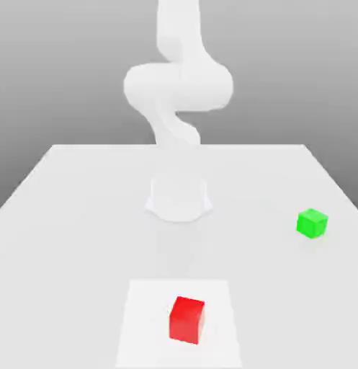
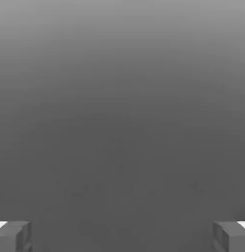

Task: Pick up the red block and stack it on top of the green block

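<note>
White table (image 1: 81, 216), gripper (image 2: 122, 236) spread wide, empty, touching nothing

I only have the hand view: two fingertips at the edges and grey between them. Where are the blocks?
Observer: The red block sits on the table in the foreground of the exterior view, on a lighter patch.
Operator: And the green one?
Observer: The green block is farther back, toward the exterior view's right, well apart from the red.
Operator: Is either one stacked or held?
Observer: No, both rest on the table. Your end effector is open with nothing between the fingers.
</note>
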`<state>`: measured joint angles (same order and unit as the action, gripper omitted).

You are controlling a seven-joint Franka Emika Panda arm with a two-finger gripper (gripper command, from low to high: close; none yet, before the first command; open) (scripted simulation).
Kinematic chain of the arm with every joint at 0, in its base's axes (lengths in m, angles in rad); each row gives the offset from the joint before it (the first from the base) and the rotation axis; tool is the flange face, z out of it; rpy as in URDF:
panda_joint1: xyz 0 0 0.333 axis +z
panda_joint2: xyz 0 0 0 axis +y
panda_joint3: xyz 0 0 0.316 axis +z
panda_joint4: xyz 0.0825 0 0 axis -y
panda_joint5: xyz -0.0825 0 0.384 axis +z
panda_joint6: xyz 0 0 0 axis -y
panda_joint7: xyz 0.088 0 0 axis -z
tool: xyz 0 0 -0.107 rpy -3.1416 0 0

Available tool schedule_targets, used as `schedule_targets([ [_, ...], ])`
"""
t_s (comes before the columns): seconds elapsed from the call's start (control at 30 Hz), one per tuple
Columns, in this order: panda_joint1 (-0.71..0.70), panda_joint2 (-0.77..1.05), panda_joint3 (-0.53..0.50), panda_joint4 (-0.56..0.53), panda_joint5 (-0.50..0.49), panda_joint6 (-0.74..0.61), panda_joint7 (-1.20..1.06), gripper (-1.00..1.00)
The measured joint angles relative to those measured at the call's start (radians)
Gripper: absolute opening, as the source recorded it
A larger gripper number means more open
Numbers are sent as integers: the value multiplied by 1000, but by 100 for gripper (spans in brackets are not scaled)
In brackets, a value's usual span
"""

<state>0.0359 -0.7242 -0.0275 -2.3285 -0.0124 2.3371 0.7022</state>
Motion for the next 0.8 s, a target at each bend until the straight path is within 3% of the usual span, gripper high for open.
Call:
schedule_targets([
  [0.5, 183, 455, -166, -172, -5, 224, -640, 0],
  [0.8, 221, 730, -188, -273, 53, 357, -1064, 0],
])
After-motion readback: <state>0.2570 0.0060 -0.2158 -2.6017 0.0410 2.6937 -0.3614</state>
